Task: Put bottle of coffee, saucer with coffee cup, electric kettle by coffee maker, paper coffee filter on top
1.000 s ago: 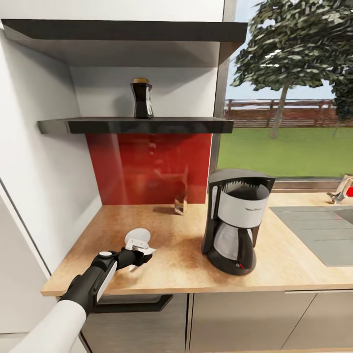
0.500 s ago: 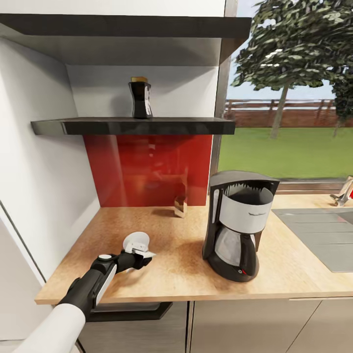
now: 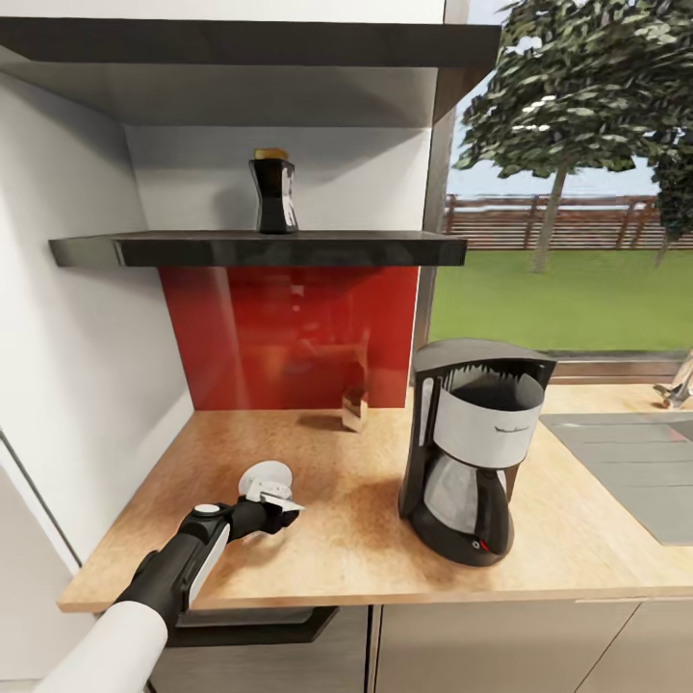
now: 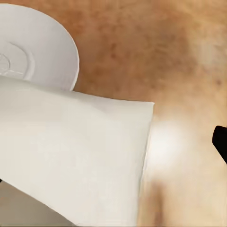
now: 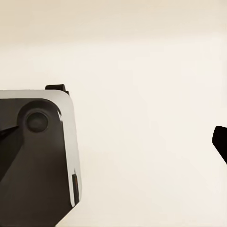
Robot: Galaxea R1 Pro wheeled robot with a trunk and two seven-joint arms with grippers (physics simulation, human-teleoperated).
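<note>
We have our left gripper open at the paper coffee filter, not yet clamped on its white sheet, low over the kitchen countertop. In the left wrist view the filter spreads wide across the wood, with the saucer lying flat just beyond it. From the head, the saucer sits at about 11 o'clock of the gripper, just beside it.

Over the last second the whole scene has slid: shelf and counter edge have shifted, so our head or base is on the move. The left arm has sunk a little in the picture, nothing in hand.

The coffee maker stands upright at 3 o'clock of the gripper, well apart, its top open and bare. That's where the filter belongs, so we judge a grip, a lift and a swing right come next.

Up at 12 o'clock, the bottle of coffee waits on the kitchen shelf, not yet fetched.

The right wrist view gives a dark rounded body against pale ground; whether the right gripper is clenched or released, we cannot tell.
</note>
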